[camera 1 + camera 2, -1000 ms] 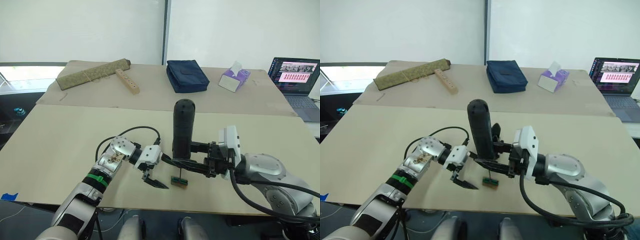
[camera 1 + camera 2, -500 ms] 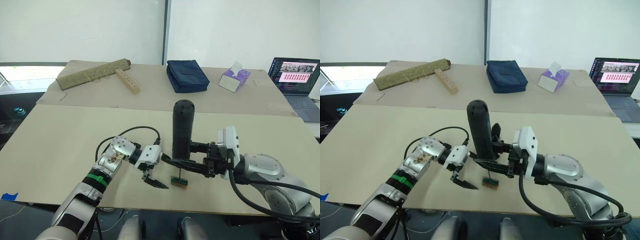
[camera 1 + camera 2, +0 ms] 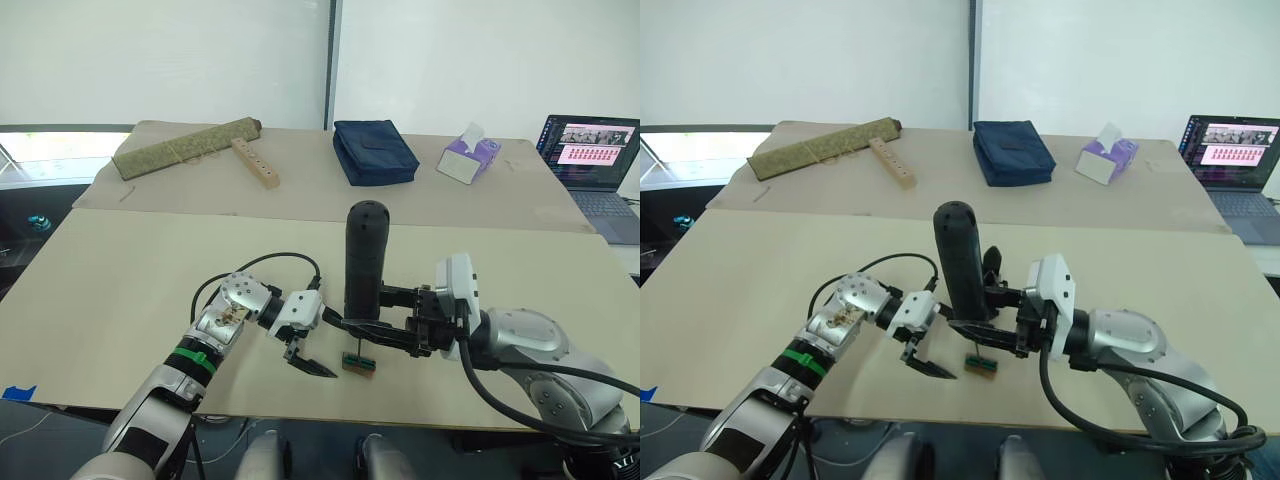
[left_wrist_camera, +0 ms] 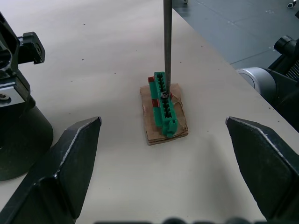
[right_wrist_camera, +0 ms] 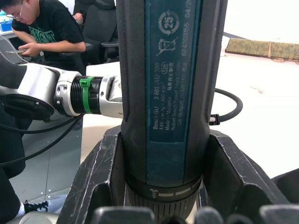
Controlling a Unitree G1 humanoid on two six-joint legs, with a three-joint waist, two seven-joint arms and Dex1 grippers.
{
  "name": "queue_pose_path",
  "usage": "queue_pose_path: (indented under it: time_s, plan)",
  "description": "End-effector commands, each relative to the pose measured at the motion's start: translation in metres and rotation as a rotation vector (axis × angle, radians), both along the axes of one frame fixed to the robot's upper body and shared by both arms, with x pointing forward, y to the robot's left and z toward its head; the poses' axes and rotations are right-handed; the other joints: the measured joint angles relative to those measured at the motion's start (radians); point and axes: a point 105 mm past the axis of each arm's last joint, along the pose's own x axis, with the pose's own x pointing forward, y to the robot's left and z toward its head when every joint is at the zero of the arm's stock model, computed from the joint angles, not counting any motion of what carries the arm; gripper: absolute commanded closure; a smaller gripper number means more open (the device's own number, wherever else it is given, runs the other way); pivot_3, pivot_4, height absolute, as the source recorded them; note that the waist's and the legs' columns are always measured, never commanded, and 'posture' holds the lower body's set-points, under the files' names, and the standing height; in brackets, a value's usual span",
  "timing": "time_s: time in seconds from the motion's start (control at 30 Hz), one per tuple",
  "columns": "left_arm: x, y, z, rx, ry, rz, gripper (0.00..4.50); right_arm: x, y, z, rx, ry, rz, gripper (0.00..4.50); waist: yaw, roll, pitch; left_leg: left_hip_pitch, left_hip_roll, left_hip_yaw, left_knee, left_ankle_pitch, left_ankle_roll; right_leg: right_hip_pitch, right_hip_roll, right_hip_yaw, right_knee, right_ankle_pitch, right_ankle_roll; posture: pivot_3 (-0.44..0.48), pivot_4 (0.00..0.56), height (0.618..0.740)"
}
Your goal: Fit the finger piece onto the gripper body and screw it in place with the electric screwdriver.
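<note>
Screwdriver [image 3: 364, 258] bit on green block [image 4: 164, 103] — left pincer [image 4: 163, 154] flanking.

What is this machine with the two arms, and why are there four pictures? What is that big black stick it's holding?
It's a robot with two arms. Two pictures come from cameras in its head, looking down at a table. The other two come from little cameras on its wrists, so you see things up close.

The black stick is an electric screwdriver. The right gripper squeezes it and holds it upright. Its thin metal tip touches a small green block that sits on a brown pad.

The left gripper is open, waiting beside the block with nothing in it.

Farther back lie a rolled mat, a wooden stick with holes, a dark blue pouch, a tissue box and a laptop.
</note>
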Motion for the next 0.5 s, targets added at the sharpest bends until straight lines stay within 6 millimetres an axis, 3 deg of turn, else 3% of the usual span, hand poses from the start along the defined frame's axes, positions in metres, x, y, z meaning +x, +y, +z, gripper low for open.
queue_pose_path:
  time_s: [0.03,0.5]
  plan:
    - [0.0026,-0.0017,0.0103,-0.023,-0.039,-0.011,0.00,-0.0061,0.0022,0.0129,0.023,-0.073,0.022,2.59,0.000,0.000,0.000,0.000,0.000,0.000,0.000,0.000,0.000,0.000,0.000,0.000,0.000,0.000,0.000,0.000,0.150,0.738]
    - [0.0026,-0.0020,0.0103,-0.025,-0.038,-0.009,0.00,-0.0037,0.0014,0.0107,0.014,-0.074,0.008,2.59,0.000,0.000,0.000,0.000,0.000,0.000,0.000,0.000,0.000,0.000,0.000,0.000,0.000,0.000,0.000,0.000,0.150,0.738]
